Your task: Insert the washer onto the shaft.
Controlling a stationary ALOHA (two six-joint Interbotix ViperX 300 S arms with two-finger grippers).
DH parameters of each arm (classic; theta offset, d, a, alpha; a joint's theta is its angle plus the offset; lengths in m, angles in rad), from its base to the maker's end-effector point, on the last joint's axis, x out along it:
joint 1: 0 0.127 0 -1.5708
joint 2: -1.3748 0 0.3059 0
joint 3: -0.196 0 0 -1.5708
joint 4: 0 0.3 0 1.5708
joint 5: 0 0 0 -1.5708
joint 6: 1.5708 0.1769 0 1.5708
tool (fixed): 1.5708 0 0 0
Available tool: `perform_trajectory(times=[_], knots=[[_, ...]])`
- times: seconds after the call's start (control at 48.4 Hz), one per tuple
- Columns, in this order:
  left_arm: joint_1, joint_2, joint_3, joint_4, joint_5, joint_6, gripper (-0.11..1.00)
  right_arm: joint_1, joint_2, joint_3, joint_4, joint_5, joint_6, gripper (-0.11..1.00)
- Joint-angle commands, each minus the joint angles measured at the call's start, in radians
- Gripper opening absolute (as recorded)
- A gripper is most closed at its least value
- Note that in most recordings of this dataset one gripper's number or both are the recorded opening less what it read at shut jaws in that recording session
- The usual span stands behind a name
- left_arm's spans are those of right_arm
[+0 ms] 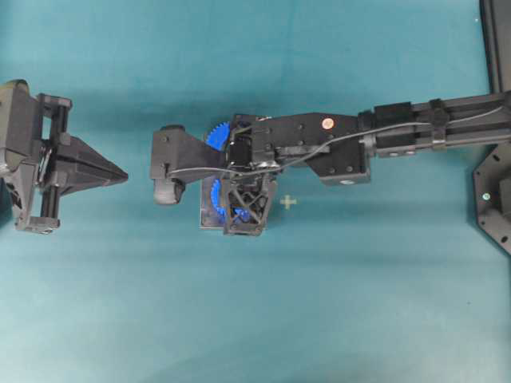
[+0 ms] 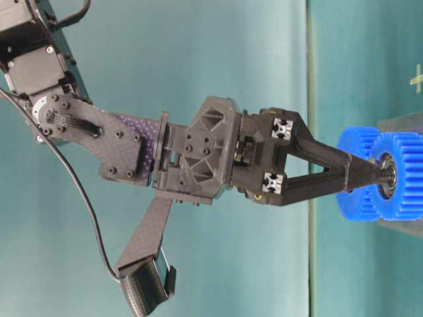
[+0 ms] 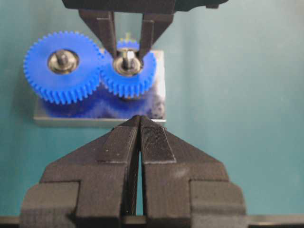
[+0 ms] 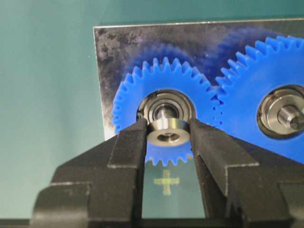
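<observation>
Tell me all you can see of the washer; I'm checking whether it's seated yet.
The washer is a small ring of shiny, silvery metal with a round bore. The right gripper clamps it, one black finger on each side. It hangs tilted in front of the smaller blue gear, just short of the shaft at the hub. It is not yet seated.

both arms matte black w/ silver screws. right arm (image 1: 335, 148) has a thin grey cable along the top, a small red round sticker, and a lattice-printed wrist block. left gripper (image 3: 138, 124) fingers are wedge-shaped w/ ribbed pads. right gripper (image 4: 167, 133) has the same black wedge fingers
</observation>
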Motion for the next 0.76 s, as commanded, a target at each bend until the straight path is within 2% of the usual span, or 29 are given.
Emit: perform_trajectory(times=[0.0,0.537,0.744], knots=[[-0.002,0.0,-0.011,0.002,-0.009,-0.003,0.0,0.002,-0.011,-0.035,-0.002,-0.005,-0.009,0.35],[0.0,-0.003,-0.011,0.002,-0.009,-0.003,0.0,-0.006,0.009,-0.057,-0.003,0.037,-0.002,0.38],[-0.002,-0.003,-0.011,0.002,-0.009,-0.003,0.0,-0.008,0.003,-0.057,-0.003,0.038,0.002,0.56]])
